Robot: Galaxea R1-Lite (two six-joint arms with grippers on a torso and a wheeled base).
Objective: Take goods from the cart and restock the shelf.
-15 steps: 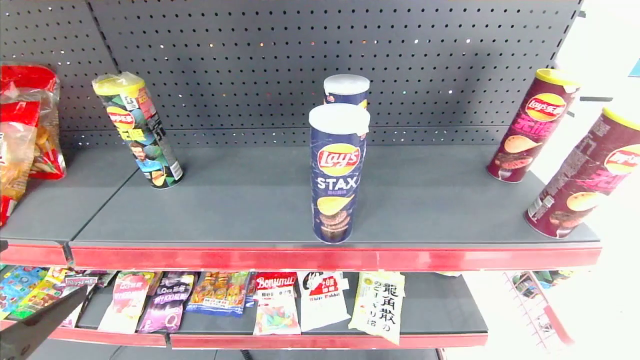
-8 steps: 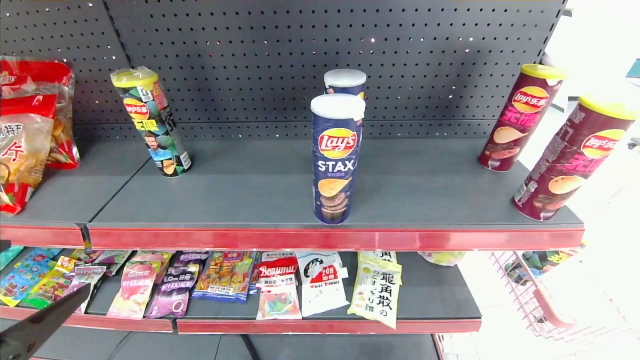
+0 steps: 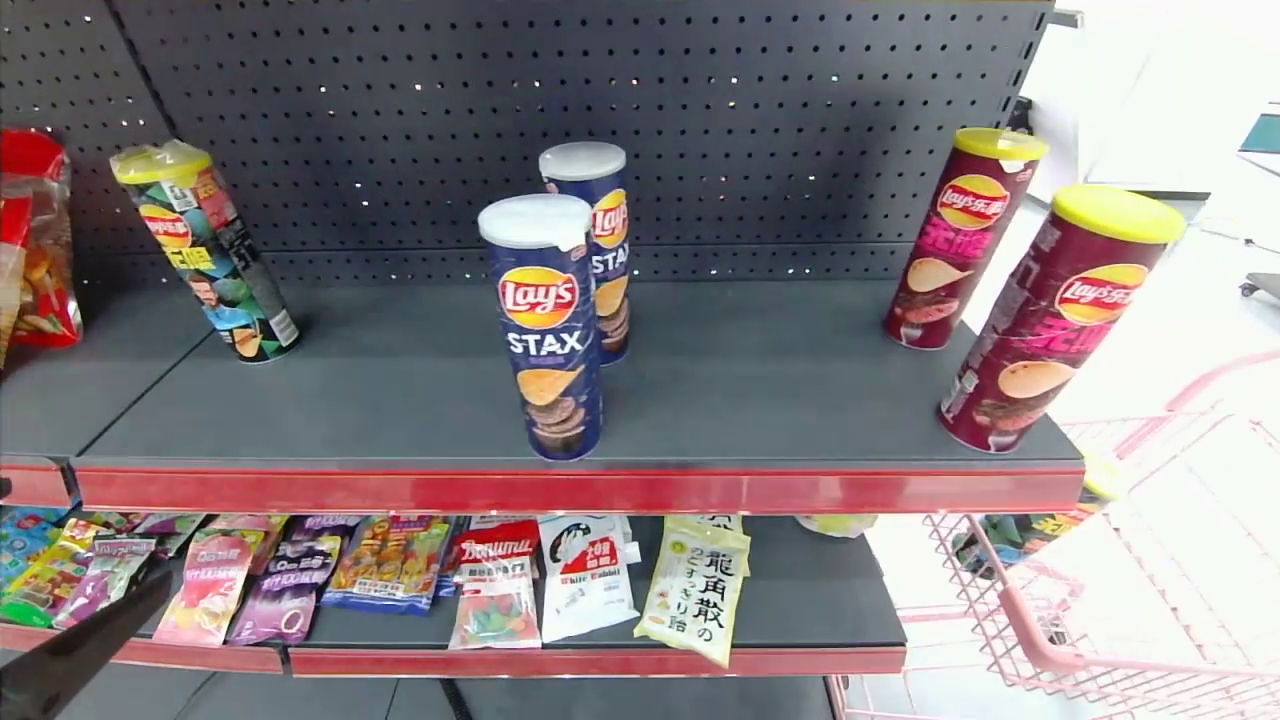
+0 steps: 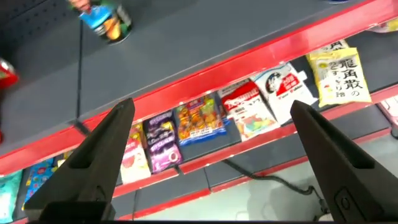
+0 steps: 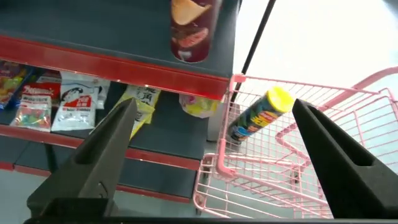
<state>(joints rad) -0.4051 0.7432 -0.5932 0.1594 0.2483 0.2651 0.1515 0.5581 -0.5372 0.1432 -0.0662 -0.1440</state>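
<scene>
The left gripper (image 4: 211, 104) hung empty in front of the lower shelf board, its 2 fingers spread wide. In the head view 1 dark finger (image 3: 80, 640) crossed the bottom left corner, cut off by the frame.

The right gripper (image 5: 213, 102) was also empty, fingers wide apart, above the pink cart (image 5: 214, 180) just beside the shelf's right end. In the cart lay 1 yellow-lidded can (image 5: 258, 115), tilted against the wire wall near the corner closest to the shelf. Its print was too small to make out.

On the upper board of the shelf (image 3: 580, 490), 2 blue cans stood near the middle. The front blue can (image 3: 545, 330) was at the front edge and partly hid the rear blue can (image 3: 595, 250). 2 maroon cans stood at the right end: the near maroon can (image 3: 1060, 320) at the front right corner, its top cut off in the right wrist view, and the far maroon can (image 3: 960, 235) toward the back. A multicoloured can (image 3: 205, 255) stood toward the left back. A red snack bag (image 3: 40, 240) was cut off at the left edge. Sachets (image 3: 590, 590) lay along the lower board's front edge, their tops hidden under the upper board.
</scene>
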